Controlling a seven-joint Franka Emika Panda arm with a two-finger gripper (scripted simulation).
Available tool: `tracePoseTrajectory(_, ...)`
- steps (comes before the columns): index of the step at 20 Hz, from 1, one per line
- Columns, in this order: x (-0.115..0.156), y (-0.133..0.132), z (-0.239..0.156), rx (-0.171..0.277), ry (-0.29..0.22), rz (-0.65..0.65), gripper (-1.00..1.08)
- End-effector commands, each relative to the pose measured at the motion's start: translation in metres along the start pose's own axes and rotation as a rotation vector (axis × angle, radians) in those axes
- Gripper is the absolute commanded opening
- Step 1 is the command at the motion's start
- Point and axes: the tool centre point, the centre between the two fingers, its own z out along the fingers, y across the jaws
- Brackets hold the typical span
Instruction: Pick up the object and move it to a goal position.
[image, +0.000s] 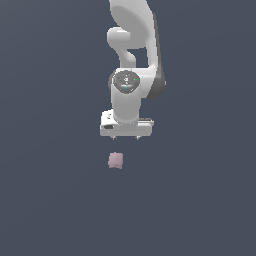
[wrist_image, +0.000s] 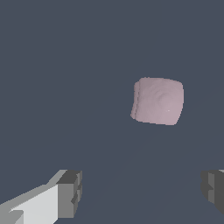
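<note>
Nothing is grasped yet: the gripper (wrist_image: 142, 190) hangs with jaws spread wide and empty, while the pink lumpy block (image: 115, 160) sits apart on the worktop; descent, grasp and transfer remain.

**Wrist view: pink block in sight, hand spread wide**

The object (wrist_image: 158, 101) is a pale dusty-pink, matte block, roughly cube-shaped with rounded, bulging faces and soft corners. One narrow side face shows along an edge, with faint ridges. It sits slightly tilted in the frame on a plain dark slate-grey surface (wrist_image: 65, 65).

The hand (wrist_image: 142, 192) shows two grey fingertips (wrist_image: 70, 194), set well apart. One fingertip joins a white finger body; the other is cut off by the frame edge. Nothing lies between them. The object is clear of both fingertips, touching neither, and is narrower than the gap between them.
</note>
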Motion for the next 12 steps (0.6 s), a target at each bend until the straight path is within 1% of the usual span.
tracePoseTrajectory(1, 0.0, 0.001, 0.0, 0.0, 0.0, 0.0, 1.0)
tracePoseTrajectory(6, 0.007, 0.005, 0.005, 0.003, 0.008, 0.013, 1.0)
tracePoseTrajectory(12, 0.028, 0.021, 0.02, 0.011, 0.031, 0.053, 1.0)
